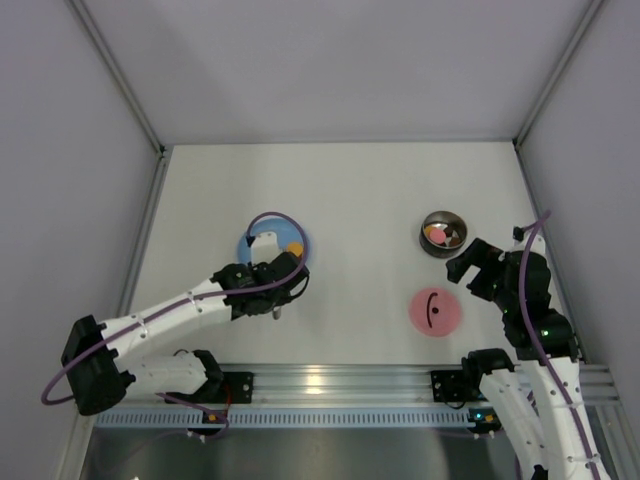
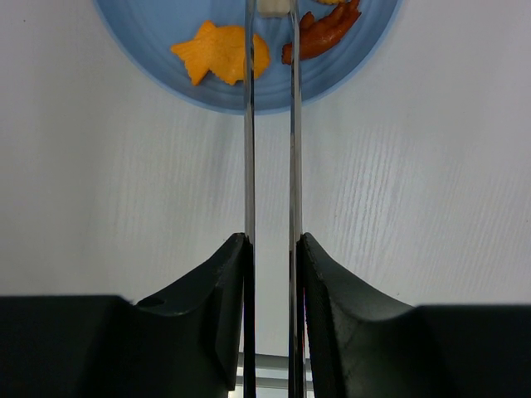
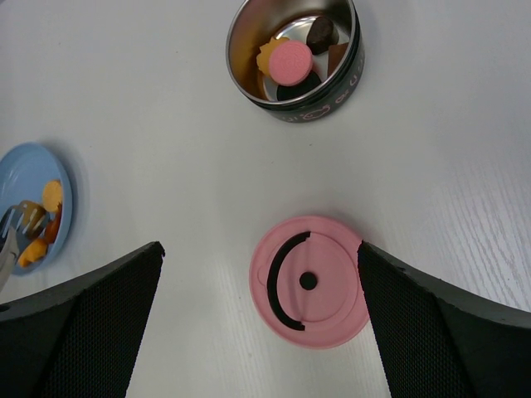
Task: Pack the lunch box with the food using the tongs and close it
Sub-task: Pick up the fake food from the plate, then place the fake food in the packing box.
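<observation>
Tightly, left tool (image 2: 272, 245) clamps tongs (image 2: 249, 166), tips over food (image 2: 217, 54) on blue plate (image 2: 141, 46), right tool (image 3: 259, 247) open

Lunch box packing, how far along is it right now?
Done: several pieces sit in the lunch box. In hand: the left gripper is shut on the tongs, tips over the plate near the fish-shaped piece and reddish strip. Left: move those over, then fit the lid lying beside the box.

plate (image 2: 141, 37) light blue; lid (image 3: 309, 282) pink, black arc; lunch box (image 3: 319, 108) steel; tongs (image 2: 249, 166) silver
</observation>
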{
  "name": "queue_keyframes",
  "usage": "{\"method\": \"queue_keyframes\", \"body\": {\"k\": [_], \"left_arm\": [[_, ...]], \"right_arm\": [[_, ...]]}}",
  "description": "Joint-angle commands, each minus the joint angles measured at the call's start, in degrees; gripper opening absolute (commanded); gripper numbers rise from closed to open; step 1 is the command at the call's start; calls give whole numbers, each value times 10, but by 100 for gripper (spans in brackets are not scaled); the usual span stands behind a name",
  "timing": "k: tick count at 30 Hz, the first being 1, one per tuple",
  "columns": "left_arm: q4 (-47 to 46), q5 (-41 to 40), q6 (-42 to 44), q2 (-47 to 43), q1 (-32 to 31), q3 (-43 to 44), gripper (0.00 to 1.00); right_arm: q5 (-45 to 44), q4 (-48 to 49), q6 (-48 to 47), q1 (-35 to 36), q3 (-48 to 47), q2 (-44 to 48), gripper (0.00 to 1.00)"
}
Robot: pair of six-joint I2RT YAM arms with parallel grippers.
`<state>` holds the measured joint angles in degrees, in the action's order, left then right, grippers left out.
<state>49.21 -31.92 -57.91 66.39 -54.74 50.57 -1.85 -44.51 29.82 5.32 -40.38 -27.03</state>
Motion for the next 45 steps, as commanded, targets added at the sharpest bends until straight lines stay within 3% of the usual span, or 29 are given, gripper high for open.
{"method": "queue_keyframes", "body": {"k": [1,8,16,20,26,31,41,45], "left_arm": [[-21,-8,15,3,4,15,27],[11,-40,53,35,5,128,9],[-29,-9,130,108,3,276,2],[-71,32,158,184,-38,369,2],[-125,75,208,354,-84,521,3],[-177,141,223,441,-100,574,4],[-193,173,225,501,-108,610,14],[-193,172,227,503,-108,610,27]], "right_arm": [[3,36,0,-9,-3,4,99],[4,33,-1,-8,-13,2,99],[-4,22,-2,-9,-35,-2,100],[-11,10,-3,-8,-51,-5,99],[-43,-25,-6,-8,-82,6,99],[-78,-53,-4,-8,-103,17,100],[-81,-64,-4,-8,-107,25,100],[-80,-64,-5,-8,-106,26,99]]}}
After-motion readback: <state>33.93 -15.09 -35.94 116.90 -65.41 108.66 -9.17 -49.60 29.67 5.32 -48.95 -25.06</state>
